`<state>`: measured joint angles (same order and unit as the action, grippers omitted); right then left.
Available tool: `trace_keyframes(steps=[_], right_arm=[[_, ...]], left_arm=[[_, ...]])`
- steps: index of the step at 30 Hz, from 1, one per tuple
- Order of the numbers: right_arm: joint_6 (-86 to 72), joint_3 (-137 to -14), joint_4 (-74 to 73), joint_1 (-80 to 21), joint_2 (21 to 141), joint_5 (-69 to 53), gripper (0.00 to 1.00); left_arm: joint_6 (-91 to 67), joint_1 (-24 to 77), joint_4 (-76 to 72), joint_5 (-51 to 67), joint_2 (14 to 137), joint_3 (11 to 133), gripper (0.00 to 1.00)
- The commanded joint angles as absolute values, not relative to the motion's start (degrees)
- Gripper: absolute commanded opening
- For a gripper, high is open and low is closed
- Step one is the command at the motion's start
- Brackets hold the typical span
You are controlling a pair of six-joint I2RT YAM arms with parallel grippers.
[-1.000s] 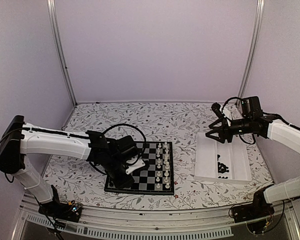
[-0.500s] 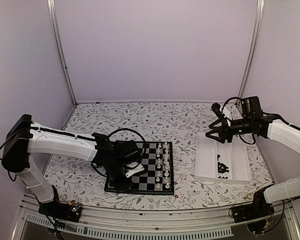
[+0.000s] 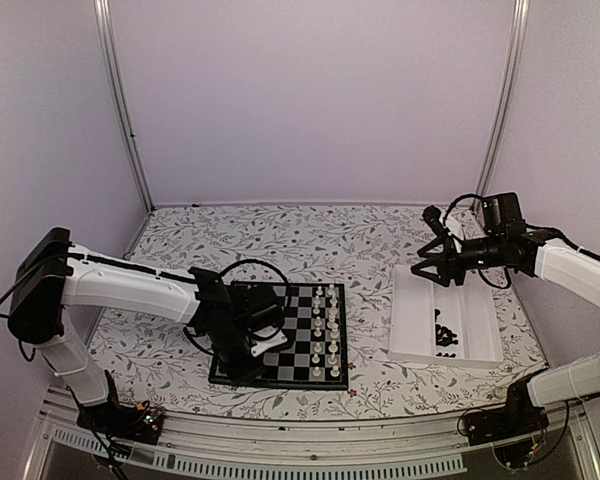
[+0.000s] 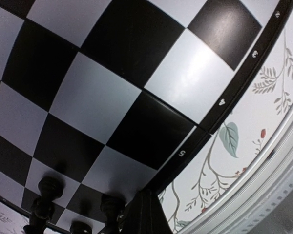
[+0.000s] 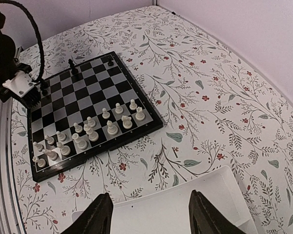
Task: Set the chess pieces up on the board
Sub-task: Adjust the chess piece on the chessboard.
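The floral-patterned surface (image 3: 310, 235) is seen carrying the board and a white tray. The left arm (image 3: 130, 290) is stretched low across to the near corner of the board (image 3: 298, 352), on the side away from the tray. The right arm (image 3: 570, 262) is held up over the far end of the tray (image 3: 412, 325). The board is laid near the middle of the surface, with the tray well apart from it on the right arm's side.

The left fingers (image 4: 144, 214) are pressed together and pointed down over the board's black numbered border; whether the board is touched cannot be told. The right fingers (image 5: 100, 217) are spread and hung above the tray's rim, apart from it.

White pieces (image 5: 88, 131) are stood in two rows along the board edge nearest the tray. Most black chess pieces (image 3: 445, 335) are heaped in the near half of the tray. A few are stood on the board's opposite side: three just beside the left fingers, two more farther along toward the far corner.
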<state>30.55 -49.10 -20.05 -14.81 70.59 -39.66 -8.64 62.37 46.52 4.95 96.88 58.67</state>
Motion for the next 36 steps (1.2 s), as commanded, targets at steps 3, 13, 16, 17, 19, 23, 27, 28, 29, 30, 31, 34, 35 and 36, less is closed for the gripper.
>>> trace_keyframes(steps=[3,13,16,17,19,23,27,28,29,30,31,34,35,36], right_arm=[[30.84,-48.89,-20.05,-14.53,70.26,-40.69,0.56],[30.85,-48.87,-20.13,-14.59,70.39,-40.88,0.56],[30.93,-48.74,-20.21,-14.59,70.24,-40.96,0.56],[30.94,-48.73,-20.24,-14.55,70.23,-40.96,0.56],[30.89,-48.78,-20.22,-14.53,70.22,-41.03,0.56],[30.90,-48.78,-20.26,-14.56,70.37,-41.00,0.57],[30.97,-48.85,-20.22,-14.53,70.36,-41.00,0.57],[30.94,-48.86,-20.26,-14.57,70.39,-41.04,0.57],[30.94,-48.91,-20.24,-14.59,70.33,-41.04,0.57],[30.89,-48.99,-20.26,-14.57,70.24,-41.02,0.57],[30.86,-49.18,-20.43,-14.57,70.23,-40.93,0.57],[30.32,-50.62,-21.07,-14.59,70.06,-37.79,0.58],[30.18,-51.40,-21.46,-14.49,69.96,-35.97,0.58],[30.15,-51.99,-22.02,-14.30,69.82,-34.26,0.59]], left_arm=[[-9.97,60.75,48.27,3.38,97.39,59.24,0.00],[-10.05,60.32,48.25,3.73,96.78,59.22,0.00],[-10.28,59.88,48.17,3.53,96.30,59.15,0.00],[-10.24,59.76,48.09,3.79,96.12,59.15,0.00],[-10.42,59.49,48.42,3.71,96.11,59.11,0.00],[-10.33,59.06,48.75,4.00,96.07,59.24,0.00],[-9.85,59.11,48.63,5.07,96.32,59.35,0.00],[-9.85,59.29,48.63,4.95,96.33,59.66,0.00],[-9.66,59.56,48.67,4.99,96.12,60.26,0.00],[-9.34,60.08,48.69,5.14,95.83,61.19,0.00],[-9.06,60.65,48.80,5.37,95.29,62.46,0.02],[-7.86,62.12,49.32,5.87,94.22,68.49,0.11],[-7.24,62.36,49.62,5.33,94.06,71.04,0.14],[-6.19,62.52,49.86,4.46,94.05,73.86,0.18]])
